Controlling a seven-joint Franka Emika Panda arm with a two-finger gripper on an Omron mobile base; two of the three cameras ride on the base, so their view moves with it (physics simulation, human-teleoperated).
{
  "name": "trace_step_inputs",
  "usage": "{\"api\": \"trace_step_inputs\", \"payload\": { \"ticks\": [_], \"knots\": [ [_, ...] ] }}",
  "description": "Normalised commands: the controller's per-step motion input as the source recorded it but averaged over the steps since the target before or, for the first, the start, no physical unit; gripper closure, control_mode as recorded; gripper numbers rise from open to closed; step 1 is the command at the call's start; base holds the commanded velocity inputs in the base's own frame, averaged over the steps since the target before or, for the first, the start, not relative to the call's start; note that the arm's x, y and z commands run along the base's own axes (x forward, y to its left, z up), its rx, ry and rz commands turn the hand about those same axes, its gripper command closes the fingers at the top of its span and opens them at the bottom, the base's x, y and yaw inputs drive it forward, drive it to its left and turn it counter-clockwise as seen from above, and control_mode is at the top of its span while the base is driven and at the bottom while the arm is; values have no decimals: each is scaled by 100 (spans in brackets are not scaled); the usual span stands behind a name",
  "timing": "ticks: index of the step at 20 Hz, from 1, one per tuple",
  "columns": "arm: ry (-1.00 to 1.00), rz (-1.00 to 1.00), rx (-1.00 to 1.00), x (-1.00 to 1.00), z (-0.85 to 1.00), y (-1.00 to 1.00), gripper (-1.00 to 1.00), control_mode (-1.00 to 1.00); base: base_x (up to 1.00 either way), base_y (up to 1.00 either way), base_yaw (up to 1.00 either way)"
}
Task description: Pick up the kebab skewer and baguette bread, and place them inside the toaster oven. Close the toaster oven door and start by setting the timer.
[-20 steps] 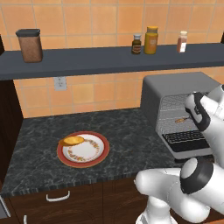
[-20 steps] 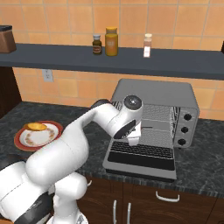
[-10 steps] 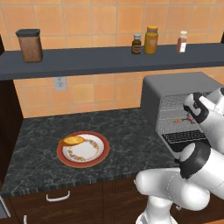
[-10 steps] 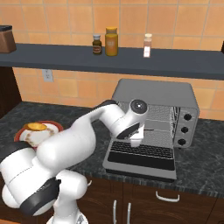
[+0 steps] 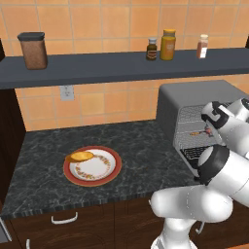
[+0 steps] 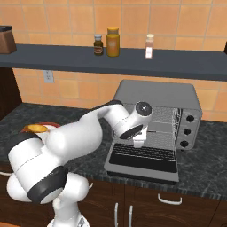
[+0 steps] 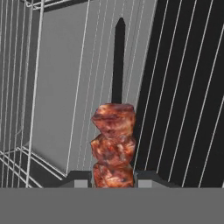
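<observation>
while the kebab skewer (image 7: pixel 113 144) sits clamped between the two dark fingertips (image 7: pixel 78 179) at six o'clock in the hand view, its bare dark stick points up to twelve o'clock over the wire rack (image 7: pixel 183 87) inside the toaster oven (image 6: pixel 159 99). three reddish-brown meat chunks are stacked just above the tips (the jaws are clenched on the lowest chunk). from the left base view the skewer (image 5: pixel 198 133) shows as a small orange-brown streak in the oven's open mouth, at about nine o'clock from the gripper (image 5: pixel 210 130). in the right base view the gripper (image 6: pixel 141 138) hangs in front of the cavity, right over the toaster oven door (image 6: pixel 142 159), which lies folded down flat on the counter (image 5: pixel 136 146). the baguette bread (image 5: pixel 80 156) rests on the rim of the plate (image 5: pixel 104 170) at ten o'clock, well apart from the oven, toward nine o'clock across the dark counter. up on the shelf (image 5: pixel 97 68) stand a brown canister (image 5: pixel 33 50) and three small jars (image 5: pixel 168 44).
</observation>
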Motion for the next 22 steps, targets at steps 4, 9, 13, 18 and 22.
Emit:
{"api": "trace_step_inputs", "payload": {
  "ticks": [4,9,13,18,22],
  "knots": [
    [0,0,2,8,-18,0,100,-100,0,0,0],
    [-1,0,2,1,-20,0,100,-100,0,0,0],
    [0,0,1,2,-18,0,100,-100,0,0,0],
    [-1,0,1,0,-11,0,100,-100,0,0,0],
    [-1,0,1,0,-3,0,100,-100,0,0,0]
  ]
}}
